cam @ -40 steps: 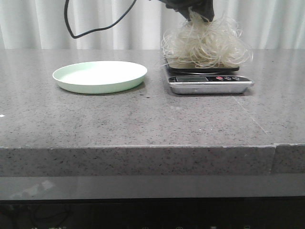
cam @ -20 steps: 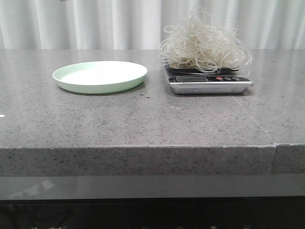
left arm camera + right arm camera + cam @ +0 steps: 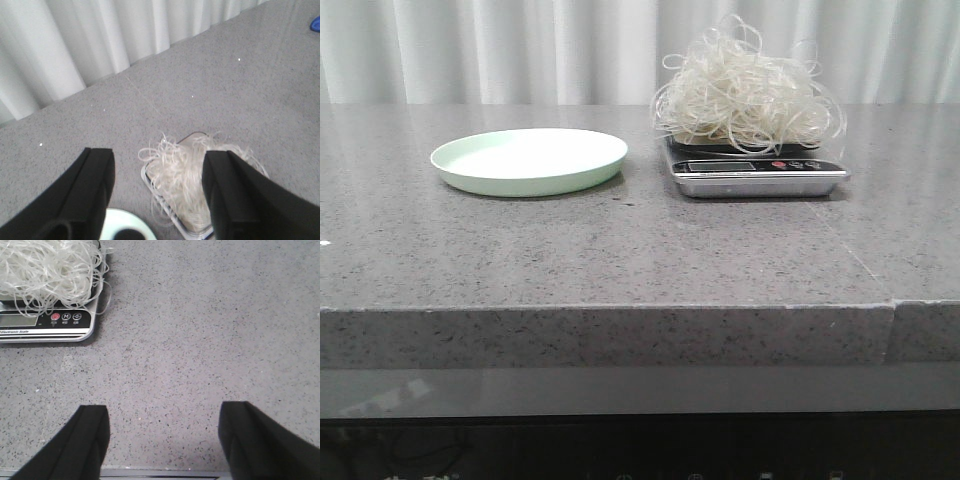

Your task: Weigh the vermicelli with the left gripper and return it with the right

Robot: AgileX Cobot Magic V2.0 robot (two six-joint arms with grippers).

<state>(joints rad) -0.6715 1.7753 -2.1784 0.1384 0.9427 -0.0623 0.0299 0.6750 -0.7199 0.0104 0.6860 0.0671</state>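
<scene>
Green plate [image 3: 529, 160], scale [image 3: 758, 176], curtain [image 3: 520, 50]

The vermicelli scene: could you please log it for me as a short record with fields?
vermicelli: heaped on the scale, strands overhanging its edges
scale: on the counter, right of the plate
plate: pale green, nothing on it
left gripper: open, above the vermicelli, holding nothing
right gripper: open, over bare counter beside the scale
display reading: too small to tell

The vermicelli [image 3: 748, 95] hides the scale [image 3: 760, 176] platform; its display [image 3: 719, 166] reading is too small to tell; both arms lie outside the front view.
</scene>
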